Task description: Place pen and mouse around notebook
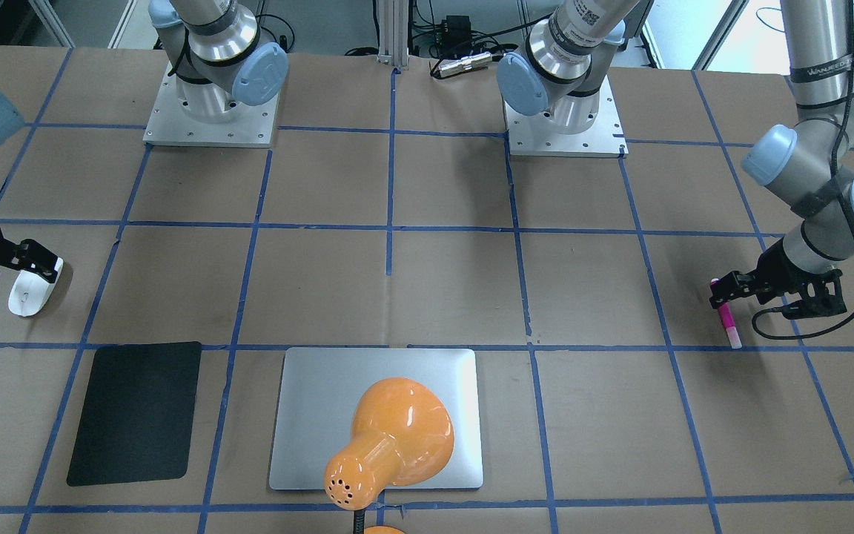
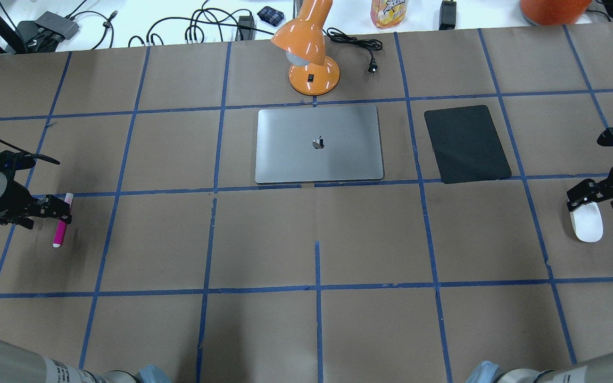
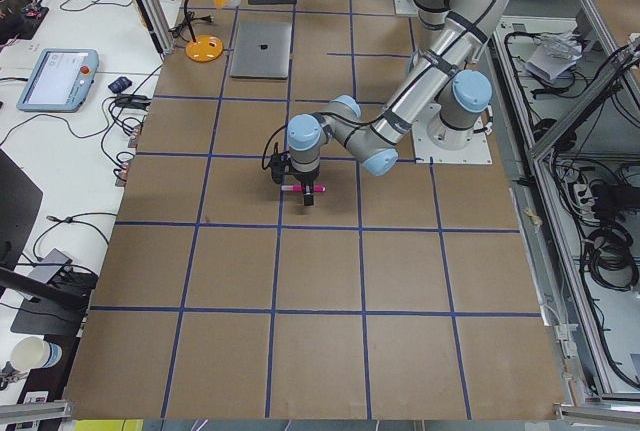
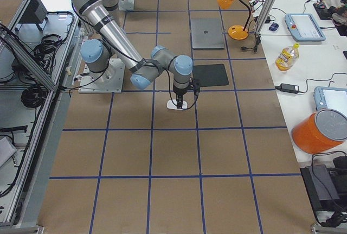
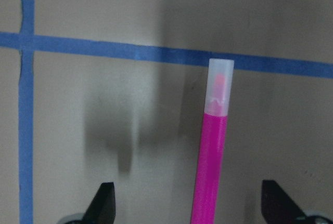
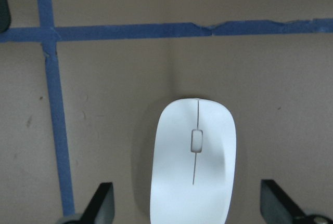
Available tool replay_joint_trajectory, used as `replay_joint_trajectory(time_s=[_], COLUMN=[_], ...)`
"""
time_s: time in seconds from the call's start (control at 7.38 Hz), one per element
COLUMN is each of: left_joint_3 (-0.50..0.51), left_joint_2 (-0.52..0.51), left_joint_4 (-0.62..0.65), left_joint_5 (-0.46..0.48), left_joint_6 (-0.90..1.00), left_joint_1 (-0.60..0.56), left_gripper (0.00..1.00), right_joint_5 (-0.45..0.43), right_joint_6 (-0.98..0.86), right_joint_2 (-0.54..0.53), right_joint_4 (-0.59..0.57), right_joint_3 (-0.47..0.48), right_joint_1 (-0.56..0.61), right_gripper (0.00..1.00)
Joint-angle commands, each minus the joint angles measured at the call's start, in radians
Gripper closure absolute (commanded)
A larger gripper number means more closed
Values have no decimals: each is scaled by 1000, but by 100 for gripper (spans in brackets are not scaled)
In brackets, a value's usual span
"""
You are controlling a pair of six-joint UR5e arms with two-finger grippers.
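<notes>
The pink pen (image 2: pixel 61 225) lies flat on the table at the far left of the overhead view. My left gripper (image 2: pixel 55 207) hangs over it, open. In the left wrist view the pen (image 5: pixel 213 167) runs between the two spread fingertips (image 5: pixel 106 199) without touching either. The white mouse (image 2: pixel 587 221) rests on the table at the far right. My right gripper (image 2: pixel 585 194) is open above it, and the mouse (image 6: pixel 193 161) sits between its wide-apart fingers. The silver notebook (image 2: pixel 317 143) lies closed at the table's middle back, far from both grippers.
An orange desk lamp (image 2: pixel 309 53) stands just behind the notebook, its shade (image 1: pixel 390 437) hanging over the notebook (image 1: pixel 316 393) in the front-facing view. A black mat (image 2: pixel 466 143) lies beside the notebook on my right. Blue tape lines grid the brown table.
</notes>
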Motion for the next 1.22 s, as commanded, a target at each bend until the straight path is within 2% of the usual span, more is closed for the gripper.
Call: replay_joint_trajectory(time_s=[0.0, 0.14, 0.27, 0.41, 0.54, 0.68, 0.81, 1.08], left_joint_3=[5, 6, 6, 6, 8, 8, 6, 9], left_joint_2=[-19, -22, -22, -22, -21, -21, -15, 13], left_joint_4=[10, 11, 11, 11, 13, 11, 10, 8], left_joint_5=[0, 1, 0, 0, 0, -3, -3, -3], left_joint_6=[-11, -9, -7, -6, -4, -6, -3, -6], left_joint_1=[-1, -3, -3, -3, -3, -3, -3, -6], left_gripper=[17, 23, 38, 74, 100, 100, 100, 100], right_joint_5=[-30, -35, -35, -35, -35, -34, -34, -35], right_joint_6=[0, 2, 2, 3, 5, 6, 7, 7], right_joint_2=[40, 52, 57, 59, 59, 59, 59, 57], right_joint_4=[-13, -13, -13, -13, -14, -14, -14, -14], right_joint_3=[1, 2, 2, 2, 2, 2, 2, 1], right_joint_1=[-2, 0, -2, 0, -2, 0, 0, 0], right_gripper=[0, 0, 0, 0, 11, 34, 44, 47])
